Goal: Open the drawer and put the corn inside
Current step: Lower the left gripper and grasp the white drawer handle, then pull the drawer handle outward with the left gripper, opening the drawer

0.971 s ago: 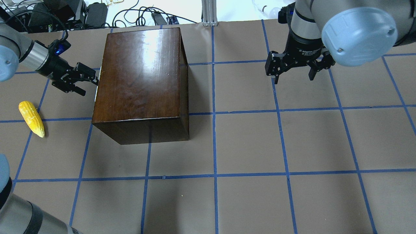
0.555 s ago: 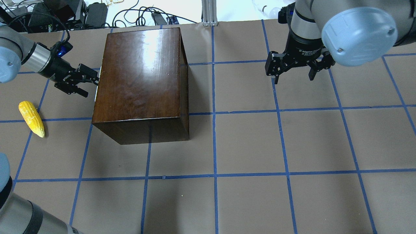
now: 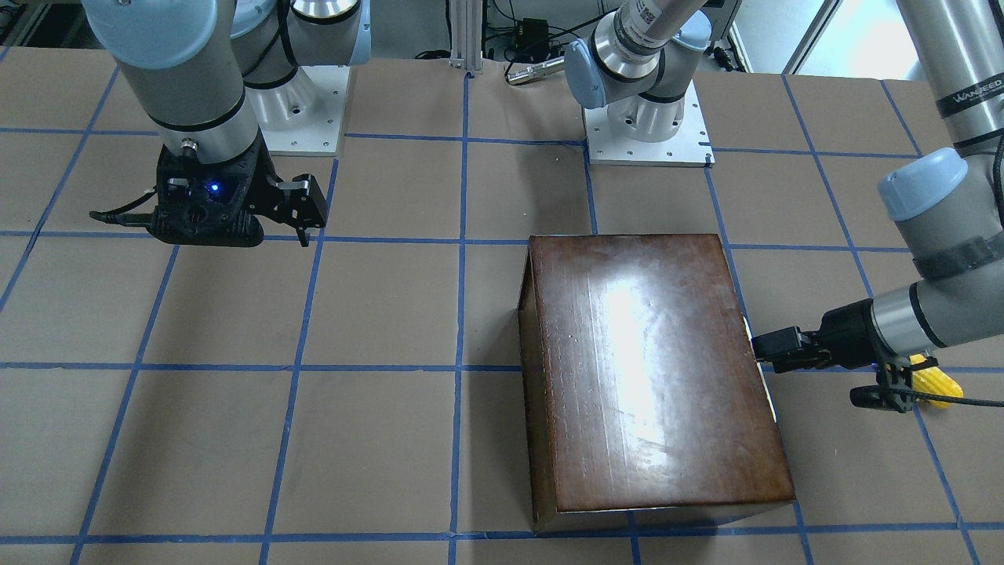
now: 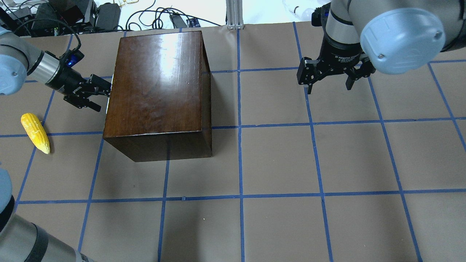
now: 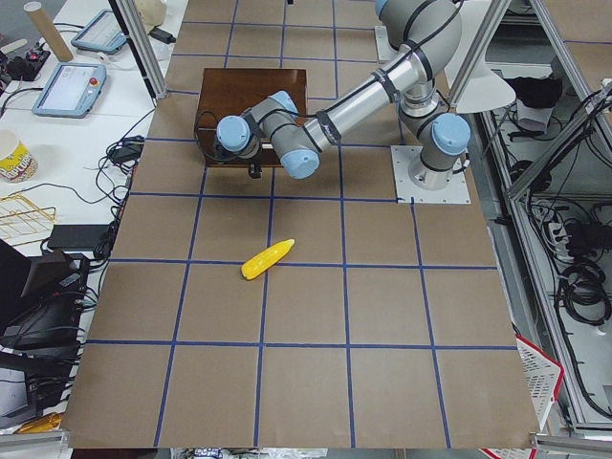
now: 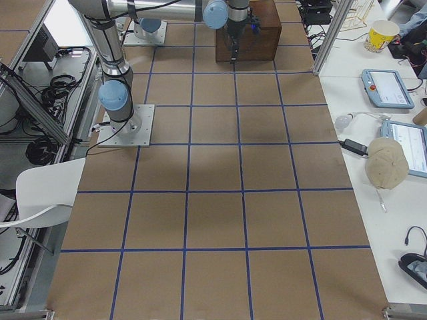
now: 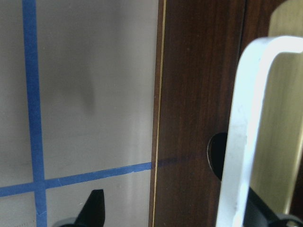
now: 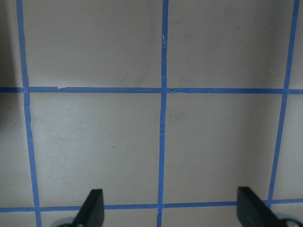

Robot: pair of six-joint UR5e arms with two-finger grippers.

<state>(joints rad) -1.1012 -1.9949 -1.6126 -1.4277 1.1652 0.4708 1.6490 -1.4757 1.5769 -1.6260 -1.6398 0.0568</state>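
The left pincer (image 4: 103, 99) sits spread wide at the box's (image 4: 156, 83) shut drawer (image 7: 199, 94), by its white handle (image 7: 239, 142). The corn (image 4: 35, 133) lies on the surface (image 4: 291, 163) near that same side of the box. The right pincer (image 4: 329, 89) hangs released, well apart from the box.

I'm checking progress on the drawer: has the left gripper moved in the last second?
Yes. In the overhead view the left gripper has edged rightward, closer to the left face of the box, which has stayed put.
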